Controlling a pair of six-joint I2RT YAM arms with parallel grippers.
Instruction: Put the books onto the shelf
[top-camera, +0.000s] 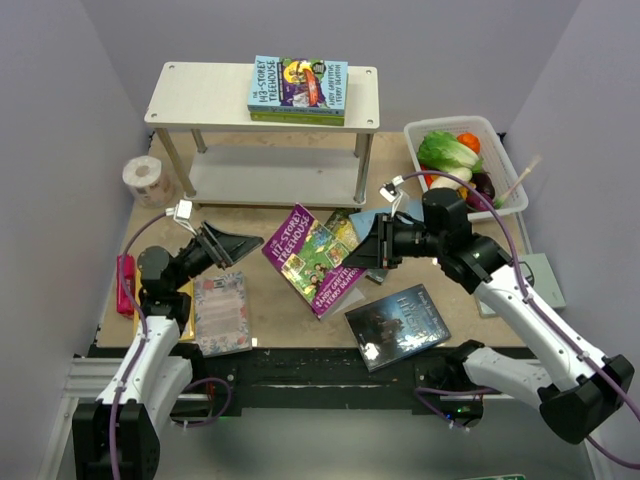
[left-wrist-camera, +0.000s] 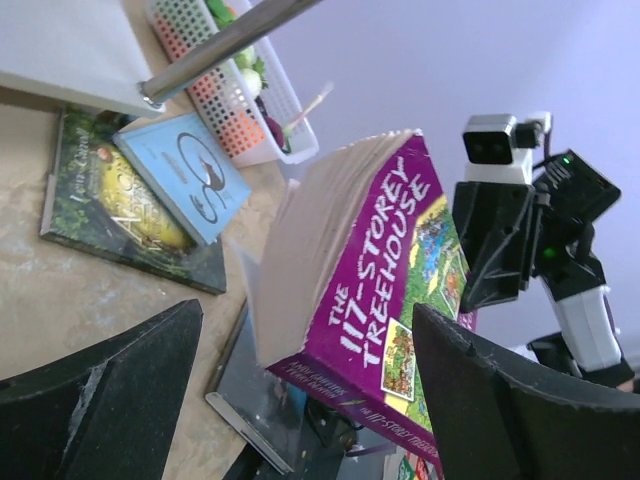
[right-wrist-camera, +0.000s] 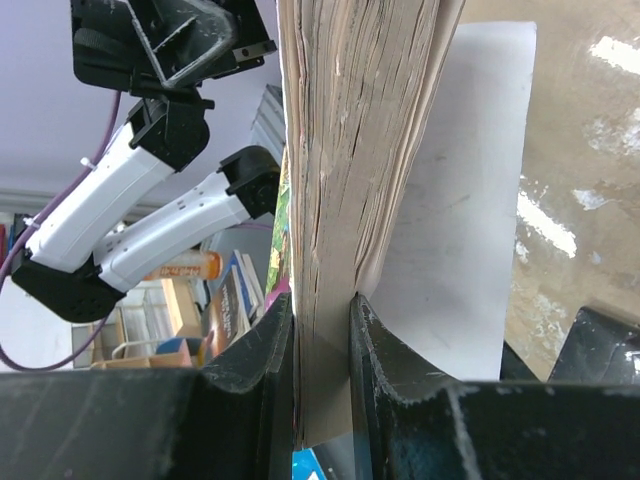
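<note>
The right gripper (top-camera: 372, 252) has its fingers (right-wrist-camera: 255, 350) clamped on the page edge of the purple book (top-camera: 310, 258), holding it tilted over the table at the centre of the top view. Its wrist points left, and the forearm slants down to the lower right corner. The left gripper (top-camera: 232, 243), left of centre, is spread wide and faces the book from just beside it, with its arm rising from the lower left. A stack of books (top-camera: 298, 87) sits on the shelf (top-camera: 200, 95) at upper centre. A dark grey book (top-camera: 397, 325) and a pink floral book (top-camera: 222, 312) lie flat lower down.

We read "THE 117-STOREY TREEHOUSE" on the purple book (left-wrist-camera: 385, 290). At twelve o'clock, the light-blue book (top-camera: 266, 85) on the shelf (top-camera: 200, 90) reads "STOREY TREEHOUSE".
</note>
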